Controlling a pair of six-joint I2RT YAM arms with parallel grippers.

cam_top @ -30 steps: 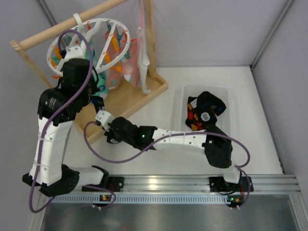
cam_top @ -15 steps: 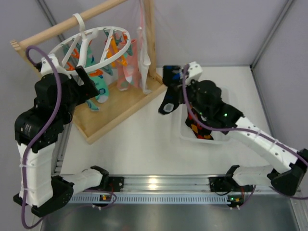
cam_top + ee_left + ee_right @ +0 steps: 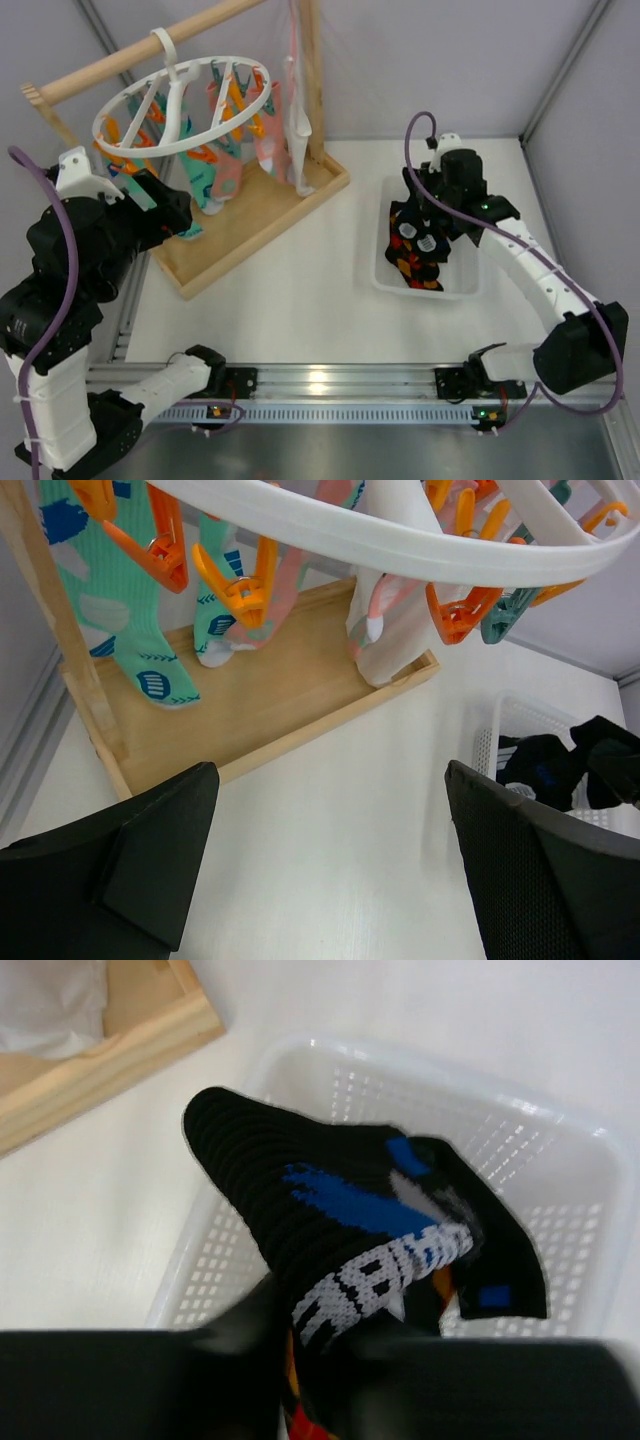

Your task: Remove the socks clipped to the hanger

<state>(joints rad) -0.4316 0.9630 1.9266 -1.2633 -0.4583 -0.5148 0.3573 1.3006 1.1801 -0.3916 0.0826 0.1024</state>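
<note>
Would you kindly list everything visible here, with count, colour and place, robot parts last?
table: one, white.
wooden frame: one, light wood, table's far left.
hanger: one, white with orange and teal clips, hooked on the wooden frame.
clipped socks: several, teal and pale pink, under the hanger.
basket: one, white, right of the frame.
diamond sock: one, black and orange-red, in the basket.
black sock: one, black with blue, over the basket.
left gripper: one, black, jaws open, below the hanger.
right gripper: one, black, starting to let go of the black sock.
</note>
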